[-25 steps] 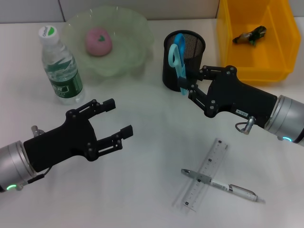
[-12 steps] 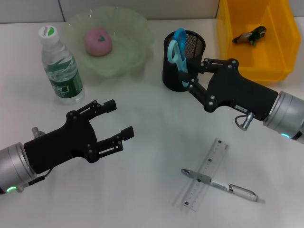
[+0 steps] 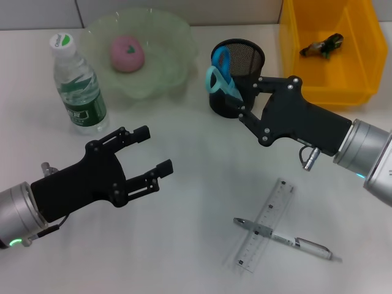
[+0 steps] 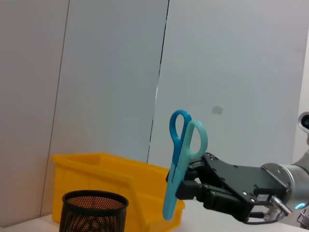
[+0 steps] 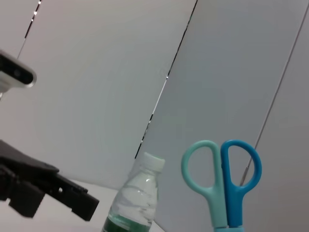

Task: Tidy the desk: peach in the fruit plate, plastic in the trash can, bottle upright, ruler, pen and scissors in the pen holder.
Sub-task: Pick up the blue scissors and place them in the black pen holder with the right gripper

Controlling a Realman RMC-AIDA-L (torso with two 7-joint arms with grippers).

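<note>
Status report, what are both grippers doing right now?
Right gripper shut on scissors, held upright above pen holder, not yet in. Left gripper open, idle over desk. Nothing blocking holder.

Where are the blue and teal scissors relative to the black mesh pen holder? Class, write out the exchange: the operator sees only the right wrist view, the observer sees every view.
Observer: The left wrist view shows the blue and teal scissors held blades down in the right gripper, their tip outside the black mesh pen holder.
Operator: What else is waiting to be put away?
Observer: In the head view, a clear plastic ruler and a silver pen lie crossed on the white desk.
Operator: Is the other arm carrying anything?
Observer: No. The head view shows the left gripper open and holding nothing.
</note>
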